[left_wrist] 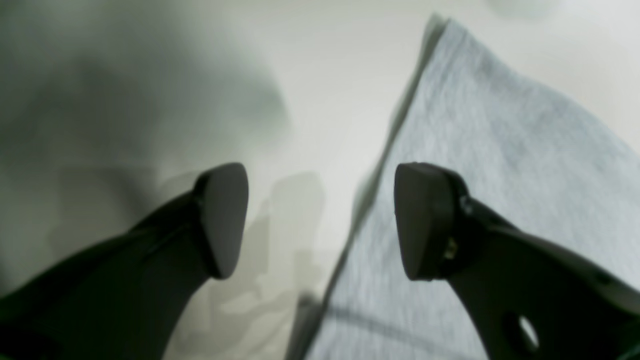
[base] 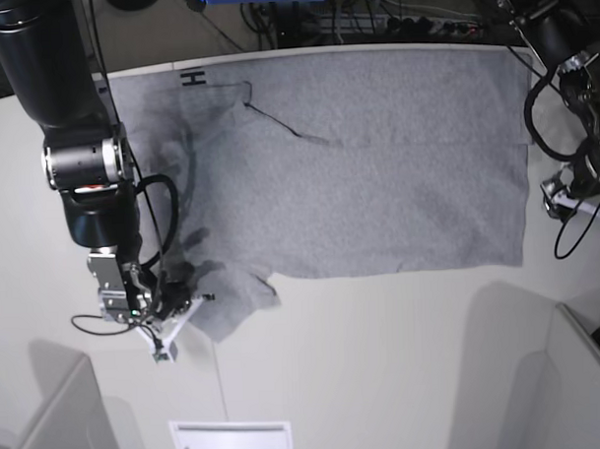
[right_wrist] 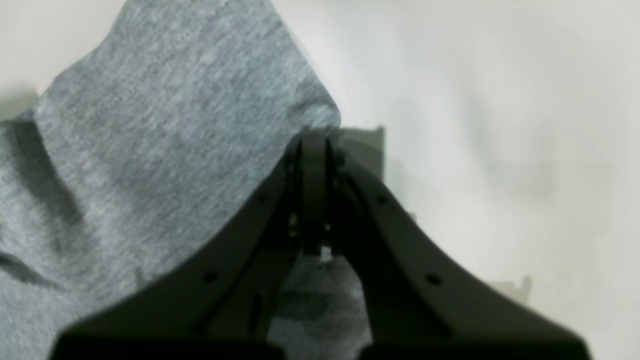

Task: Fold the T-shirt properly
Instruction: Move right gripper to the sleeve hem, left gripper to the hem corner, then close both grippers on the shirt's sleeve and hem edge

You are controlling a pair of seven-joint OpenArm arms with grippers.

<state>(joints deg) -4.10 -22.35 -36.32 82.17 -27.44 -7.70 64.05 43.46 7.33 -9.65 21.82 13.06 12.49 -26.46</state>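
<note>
Our right end effector point(right_wrist: 314, 142) pinches the heather-grey cotton T-shirt point(base: 377, 173) sleeve; left end effector point(left_wrist: 320, 220) gapes empty. A thin pinch may slip when lifted.

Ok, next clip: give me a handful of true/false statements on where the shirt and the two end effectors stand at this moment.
1. The right end effector is shut on a corner of the T-shirt. True.
2. The left end effector is clamped on the shirt's edge. False: its jaws stand apart with nothing between them, over the shirt's edge.
3. The shirt is already folded into a small square. False: it lies spread wide across the table.
4. The pinched corner is at the shirt's near edge in the base view, on that view's left. True.
5. Some black lettering shows near the shirt's far corner. True, at.
</note>
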